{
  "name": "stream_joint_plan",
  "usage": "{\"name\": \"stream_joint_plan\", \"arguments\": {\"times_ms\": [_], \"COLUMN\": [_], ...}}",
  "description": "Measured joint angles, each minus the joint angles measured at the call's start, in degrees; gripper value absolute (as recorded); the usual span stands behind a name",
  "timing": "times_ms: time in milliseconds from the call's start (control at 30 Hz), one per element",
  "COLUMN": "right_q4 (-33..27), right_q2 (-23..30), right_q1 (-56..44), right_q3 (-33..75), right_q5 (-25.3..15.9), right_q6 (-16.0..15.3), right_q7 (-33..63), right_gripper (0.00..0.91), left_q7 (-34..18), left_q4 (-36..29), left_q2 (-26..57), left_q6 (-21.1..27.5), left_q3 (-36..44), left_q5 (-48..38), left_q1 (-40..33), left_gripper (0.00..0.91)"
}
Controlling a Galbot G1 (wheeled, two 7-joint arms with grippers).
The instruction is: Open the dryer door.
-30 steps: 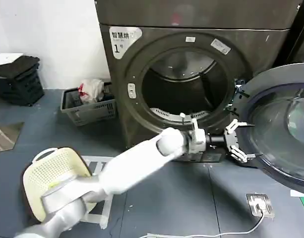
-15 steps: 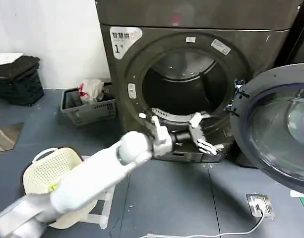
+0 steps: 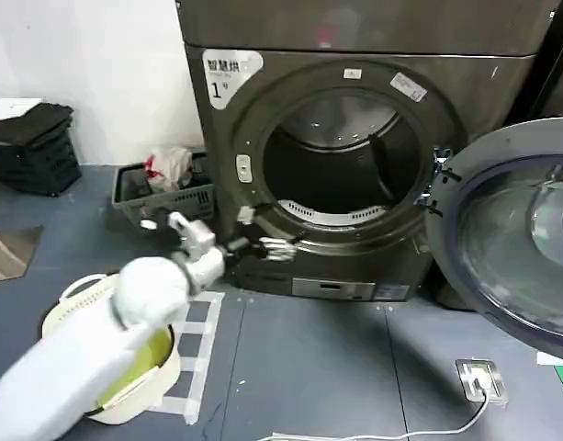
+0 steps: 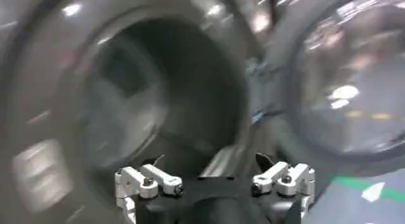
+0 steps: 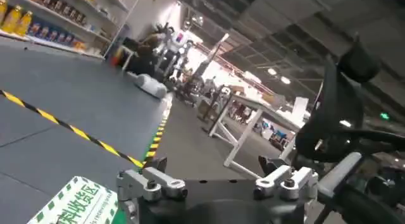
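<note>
Left gripper (image 3: 260, 246): we see fingers spread wide, holding nothing, hovering low before lower-left rim of drum opening (image 3: 341, 156); same spread fingers seen in left wrist view (image 4: 215, 181), facing dark drum. Left arm (image 3: 125, 312) crosses over yellow-white laundry basket (image 3: 70, 308) on floor. Dryer door (image 3: 515, 234): we find it swung fully open, hanging at machine's right, well apart from gripper, glass facing us. Right gripper (image 5: 218, 181): fingers apart, empty, pointed toward room aisle. Grey basket (image 3: 162, 197) beside machine's left.
</note>
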Motion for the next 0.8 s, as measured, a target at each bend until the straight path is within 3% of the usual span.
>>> {"name": "stream_joint_plan", "arguments": {"times_ms": [200,633,800], "right_q4": [-0.86,-2.14,-1.85], "right_q2": [-0.59,-1.46,-1.42], "right_q1": [0.15,0.02,0.10], "right_q3": [-0.11,0.47,0.43], "right_q5": [-0.05,-0.19,-0.19], "right_q6": [0.05,-0.01,0.07], "right_q7": [-0.19,-0.55,-0.58], "right_gripper": [0.907,0.907,0.907], "left_q7": [-8.36,-32.76,-42.33], "left_q4": [-1.44,1.22,4.15], "left_q2": [4.70,10.69,12.72], "left_q6": [9.16,9.32,9.28], "left_q3": [-8.26,-14.14,-14.43], "left_q5": [-9.70,-33.55,-47.39], "left_q1": [4.57,5.77,5.23], "left_gripper": [0.907,0.907,0.907]}}
